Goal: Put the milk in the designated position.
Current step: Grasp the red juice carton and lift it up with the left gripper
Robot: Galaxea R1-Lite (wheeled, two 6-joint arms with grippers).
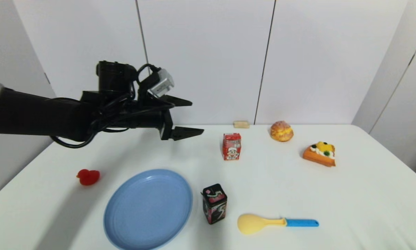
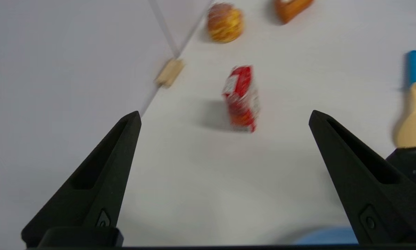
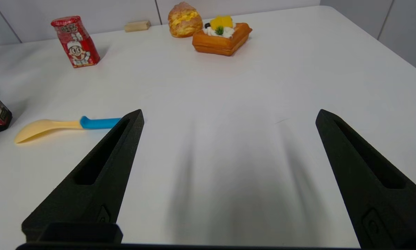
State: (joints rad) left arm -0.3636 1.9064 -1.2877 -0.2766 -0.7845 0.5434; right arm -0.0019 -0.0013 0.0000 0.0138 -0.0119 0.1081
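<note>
Progress: nothing grasped; the milk [image 1: 231, 146] stood untouched on the table [image 1: 350, 194]
Left gripper [image 1: 190, 118]: spread wide, empty, short of it
Right gripper [image 3: 228, 118]: parked, wide
Left: grasp, carry, set down

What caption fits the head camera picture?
Left gripper, fingers open, held above the table short of the upright milk.

Lighting: bright, even, overhead; soft shadows lie close under things, and a broad faint one from my left arm falls on the table [image 1: 333, 194] below it. Sharpness: head and right wrist views clear; in my left wrist view the milk [image 2: 242, 99] ahead of my wide-parted left gripper [image 2: 225, 118] is smeared by motion blur. Two dim streaks of shadow run beneath my right gripper [image 3: 228, 116].
</note>
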